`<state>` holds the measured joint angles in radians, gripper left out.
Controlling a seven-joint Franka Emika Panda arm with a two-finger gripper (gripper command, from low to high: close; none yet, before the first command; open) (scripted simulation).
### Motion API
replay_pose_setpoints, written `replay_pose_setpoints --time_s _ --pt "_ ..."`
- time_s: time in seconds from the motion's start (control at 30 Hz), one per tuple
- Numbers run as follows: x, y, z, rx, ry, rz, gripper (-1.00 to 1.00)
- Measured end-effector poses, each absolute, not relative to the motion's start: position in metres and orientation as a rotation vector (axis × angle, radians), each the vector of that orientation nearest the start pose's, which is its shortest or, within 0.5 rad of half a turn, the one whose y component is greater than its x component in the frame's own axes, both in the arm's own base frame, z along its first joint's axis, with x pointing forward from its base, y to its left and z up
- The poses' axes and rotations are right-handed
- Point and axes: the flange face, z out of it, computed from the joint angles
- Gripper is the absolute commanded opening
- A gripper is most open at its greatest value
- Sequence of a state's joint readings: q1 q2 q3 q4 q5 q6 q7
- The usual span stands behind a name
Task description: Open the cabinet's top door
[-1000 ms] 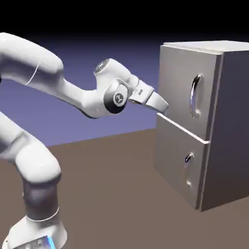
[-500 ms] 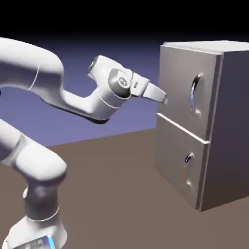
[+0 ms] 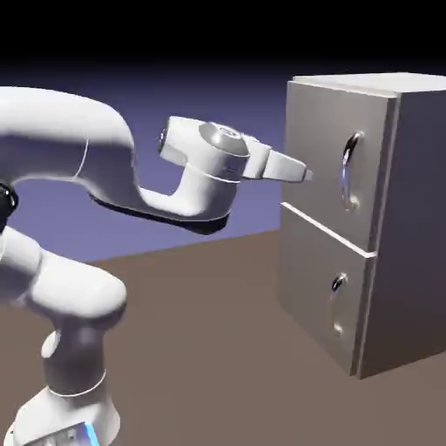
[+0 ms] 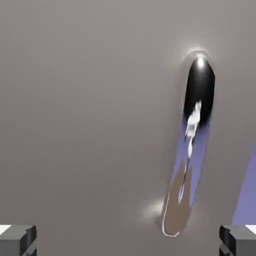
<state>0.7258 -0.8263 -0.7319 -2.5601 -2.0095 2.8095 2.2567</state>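
The cabinet (image 3: 366, 218) stands on the brown desk (image 3: 218, 348), toward the desk's right side in the exterior view. Its front carries two panels. The top door (image 3: 327, 148) is the taller, upper panel and sits flush with the cabinet front, closed. A long curved chrome handle (image 3: 349, 170) runs vertically near the door's right edge. The lower panel (image 3: 318, 279) carries a curved chrome handle.

The white arm (image 3: 96, 174) extends horizontally toward the cabinet. The gripper (image 3: 303, 173) is level with the top door's middle height, in front of the panel's left part, and apart from the handle.

In the hand view, grey door surface (image 4: 90, 110) fills nearly the whole picture. The chrome handle (image 4: 192, 145) appears right of centre. The two fingertips (image 4: 17, 240) sit at the bottom corners, spread wide with nothing between them: the pincer is open.
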Motion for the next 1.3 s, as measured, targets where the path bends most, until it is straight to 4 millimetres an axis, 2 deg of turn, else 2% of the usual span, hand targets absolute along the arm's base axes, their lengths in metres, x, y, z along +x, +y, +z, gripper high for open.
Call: replay_pose_setpoints --time_s 0.67,0.83,0.87,0.93,1.3 --pt "0.419 -0.039 0.492 -1.763 0.673 -1.723 0.00" --pt "0.469 -0.036 0.492 -1.764 0.673 -1.723 0.00" --pt "0.469 -0.036 0.492 -1.764 0.673 -1.723 -1.00" --pt "0.469 -0.036 0.492 -1.764 0.673 -1.723 -1.00" --pt "0.403 0.001 0.492 -1.742 0.903 -1.872 -1.00"
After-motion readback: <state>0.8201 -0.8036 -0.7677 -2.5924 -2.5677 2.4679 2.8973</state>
